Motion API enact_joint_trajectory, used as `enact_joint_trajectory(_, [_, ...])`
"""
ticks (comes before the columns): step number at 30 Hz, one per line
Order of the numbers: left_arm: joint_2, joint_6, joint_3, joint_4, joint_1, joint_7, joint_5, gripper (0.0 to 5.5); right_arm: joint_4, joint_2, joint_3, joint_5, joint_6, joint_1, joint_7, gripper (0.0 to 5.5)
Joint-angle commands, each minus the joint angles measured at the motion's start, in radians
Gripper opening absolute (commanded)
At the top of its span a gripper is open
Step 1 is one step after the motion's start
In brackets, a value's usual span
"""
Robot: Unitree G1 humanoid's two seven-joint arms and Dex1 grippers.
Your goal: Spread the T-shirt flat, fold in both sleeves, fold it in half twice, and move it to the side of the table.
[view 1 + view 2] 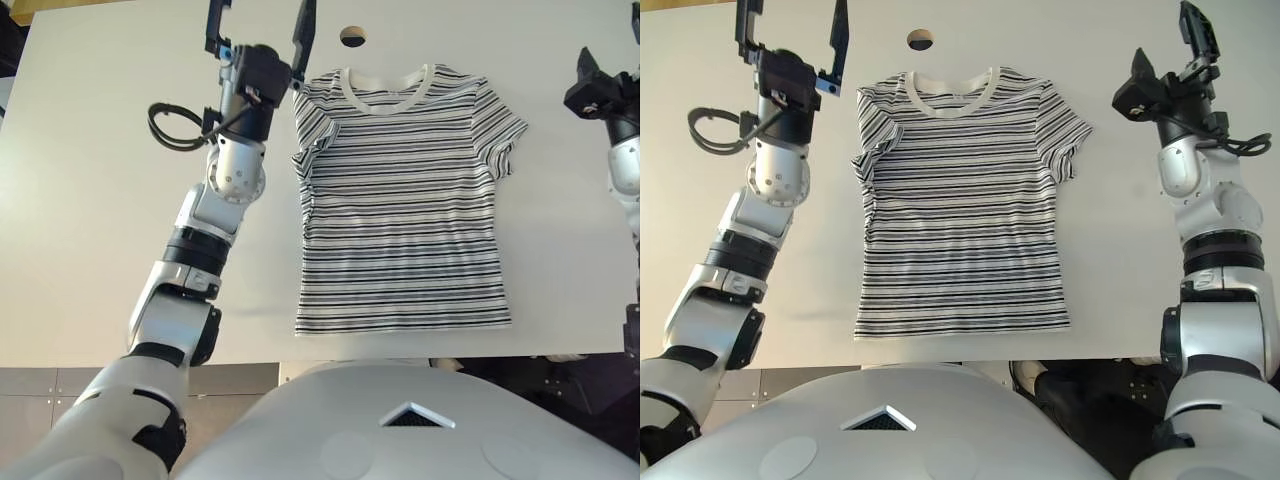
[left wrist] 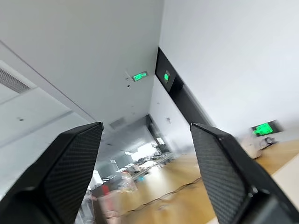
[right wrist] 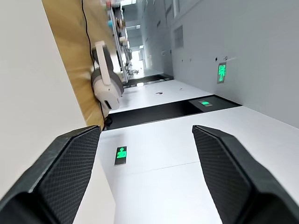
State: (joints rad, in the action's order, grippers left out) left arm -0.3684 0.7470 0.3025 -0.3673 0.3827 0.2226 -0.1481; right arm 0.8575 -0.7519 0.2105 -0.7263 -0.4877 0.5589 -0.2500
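T-shirt (image 1: 405, 200) striped, flat, one sleeve (image 1: 310, 152) rumpled; left tool (image 1: 260, 28), right tool (image 1: 1167, 55) gape empty.

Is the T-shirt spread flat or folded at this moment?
Spread, not folded: the T-shirt lies full length on the table, collar and hem showing. The sleeve on the robot's left is bunched inward.

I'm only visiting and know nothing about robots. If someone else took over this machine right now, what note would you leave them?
Left pincer: open, empty, beside the T-shirt's left shoulder.
Right pincer: open, empty, off to the shirt's right, clear of it.
T-shirt: lies mid-table, collar away from the robot; right sleeve spread out, left sleeve bunched inward.
Done: shirt roughly spread.
Left to do: fold in both sleeves, fold in half twice, move it to the table's side.
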Motion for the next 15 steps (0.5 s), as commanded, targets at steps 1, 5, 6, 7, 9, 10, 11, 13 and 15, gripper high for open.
enact_joint_trajectory(1, [0.001, -0.056, -0.087, 0.119, -0.089, -0.065, 0.07, 3.46, 0.215, 0.009, 0.128, -0.102, 0.041, 0.146, 0.041, 3.61])
enact_joint_trajectory(5, [0.004, -0.103, -0.189, 0.122, -0.132, -0.065, 0.064, 3.46, 0.343, 0.013, 0.233, -0.158, 0.039, 0.19, 0.098, 3.61])
enact_joint_trajectory(6, [0.008, -0.104, -0.199, 0.115, -0.141, -0.062, 0.043, 3.46, 0.361, 0.022, 0.261, -0.169, 0.02, 0.187, 0.117, 3.61])
enact_joint_trajectory(7, [0.014, -0.103, -0.207, 0.112, -0.147, -0.063, 0.029, 3.46, 0.374, 0.03, 0.284, -0.176, 0.001, 0.184, 0.131, 3.61])
enact_joint_trajectory(9, [0.024, -0.103, -0.219, 0.106, -0.151, -0.065, 0.007, 3.46, 0.38, 0.037, 0.325, -0.185, -0.055, 0.176, 0.162, 3.61])
enact_joint_trajectory(10, [0.029, -0.102, -0.225, 0.102, -0.15, -0.068, 0.003, 3.46, 0.379, 0.04, 0.339, -0.185, -0.081, 0.172, 0.17, 3.61])
enact_joint_trajectory(11, [0.033, -0.101, -0.229, 0.098, -0.149, -0.071, -0.001, 3.46, 0.378, 0.043, 0.35, -0.185, -0.101, 0.171, 0.172, 3.61])
enact_joint_trajectory(13, [0.041, -0.097, -0.238, 0.088, -0.147, -0.075, -0.011, 3.46, 0.382, 0.057, 0.373, -0.19, -0.116, 0.179, 0.158, 3.61])
enact_joint_trajectory(15, [0.05, -0.093, -0.242, 0.081, -0.147, -0.078, -0.019, 3.46, 0.39, 0.074, 0.397, -0.2, -0.115, 0.191, 0.138, 3.61])
